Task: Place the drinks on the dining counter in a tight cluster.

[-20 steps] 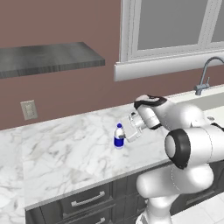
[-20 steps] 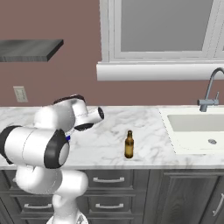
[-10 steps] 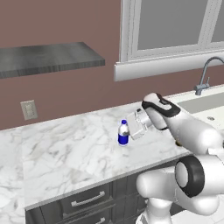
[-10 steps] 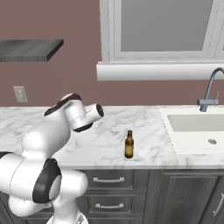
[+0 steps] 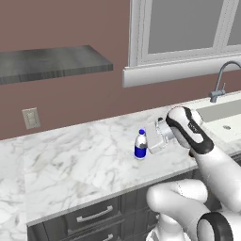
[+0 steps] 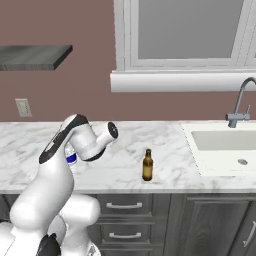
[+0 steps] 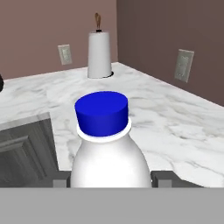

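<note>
The white arm rises from the lower right of the left base view. Its gripper [image 7: 111, 180] points left there. The fingers [image 7: 61, 180] stand apart at the bottom of the hand view.

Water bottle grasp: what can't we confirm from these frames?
- Pincer contact: in the hand view the water bottle hides the pad faces.
- Bottle base: hidden behind the grey gripper band in the hand view.
- Right base view: the arm covers most of the bottle.
- Beer bottle label: too small.
</note>
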